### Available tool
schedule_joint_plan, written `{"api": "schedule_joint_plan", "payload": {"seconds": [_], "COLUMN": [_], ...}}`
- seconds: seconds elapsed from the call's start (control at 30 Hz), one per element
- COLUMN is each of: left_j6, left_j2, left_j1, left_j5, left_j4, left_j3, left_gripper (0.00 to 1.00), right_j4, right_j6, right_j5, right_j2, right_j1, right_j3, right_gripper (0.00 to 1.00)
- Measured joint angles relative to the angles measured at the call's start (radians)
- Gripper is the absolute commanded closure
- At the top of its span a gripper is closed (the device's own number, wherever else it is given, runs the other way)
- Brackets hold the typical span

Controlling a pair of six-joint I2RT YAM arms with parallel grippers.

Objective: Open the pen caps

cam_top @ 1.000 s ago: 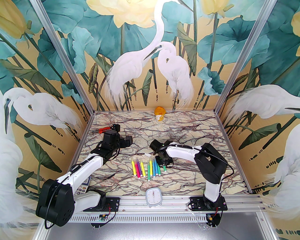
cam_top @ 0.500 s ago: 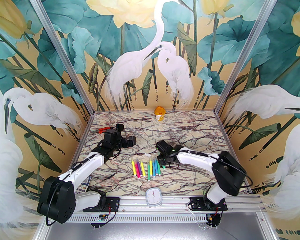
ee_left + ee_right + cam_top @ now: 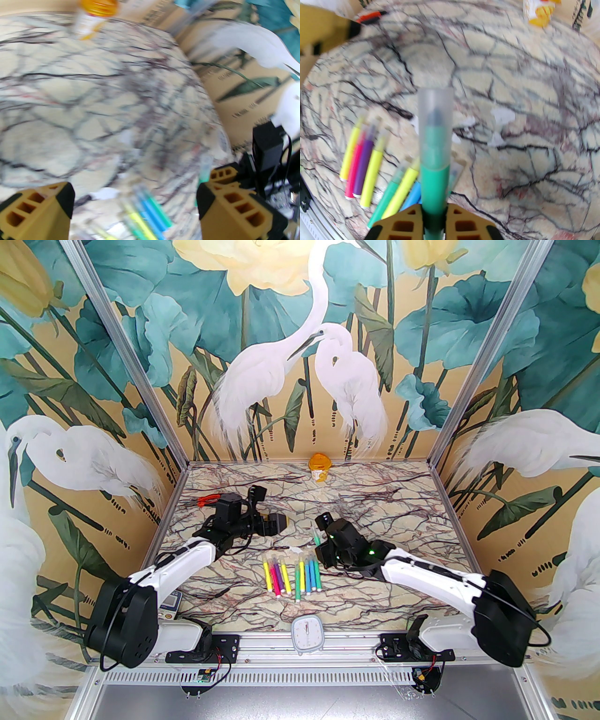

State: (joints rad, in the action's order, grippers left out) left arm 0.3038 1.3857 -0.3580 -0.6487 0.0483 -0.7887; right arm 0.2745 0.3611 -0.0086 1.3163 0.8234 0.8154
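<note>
My right gripper (image 3: 433, 212) is shut on a green pen (image 3: 434, 187), which points away from the wrist with its clear cap (image 3: 434, 117) still on. From above, that gripper (image 3: 322, 547) holds the pen (image 3: 317, 540) tilted up, just beyond the right end of the row of pens (image 3: 293, 575) lying on the marble table. My left gripper (image 3: 280, 522) is open and hovers left of the held pen, a short gap away. In the left wrist view its fingers (image 3: 234, 206) stand wide apart, with the held pen's cap (image 3: 205, 165) near the right one.
An orange pill bottle (image 3: 319, 467) stands at the table's back edge. Red-handled pliers (image 3: 208, 499) lie at the back left. A white timer (image 3: 306, 635) sits at the front edge, and a calculator (image 3: 171, 605) is under the left arm. White scraps (image 3: 295, 550) lie beyond the row.
The right gripper has lifted the green pen off the table and tilted it cap-up as its arm swung out to the right. The left gripper has moved right, towards the pen.
</note>
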Motion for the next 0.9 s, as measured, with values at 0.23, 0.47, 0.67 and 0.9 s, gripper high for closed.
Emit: {"api": "schedule_joint_plan", "payload": {"seconds": [0.23,0.47,0.67,0.9], "left_j6": [0.056,0.143,0.171,0.183], "left_j2": [0.043,0.088,0.125,0.172], "left_j1": [-0.051,-0.063,-0.098,-0.111], "left_j5": [-0.175,-0.283,-0.325,-0.347], "left_j4": [0.123,0.272,0.303,0.309], "left_j3": [-0.016,-0.017,-0.039,-0.081], "left_gripper": [0.18,0.24,0.35,0.47], "right_j4": [-0.015,-0.018,-0.017,-0.017], "right_j6": [-0.026,-0.049,-0.061,-0.074], "right_j5": [-0.02,-0.032,-0.042,-0.045], "right_j2": [-0.035,-0.048,-0.056,-0.062], "right_j1": [0.0,0.0,0.0,0.0], "right_j3": [-0.001,-0.001,-0.001,0.001], "right_gripper": [0.88,0.87,0.87,0.87]}}
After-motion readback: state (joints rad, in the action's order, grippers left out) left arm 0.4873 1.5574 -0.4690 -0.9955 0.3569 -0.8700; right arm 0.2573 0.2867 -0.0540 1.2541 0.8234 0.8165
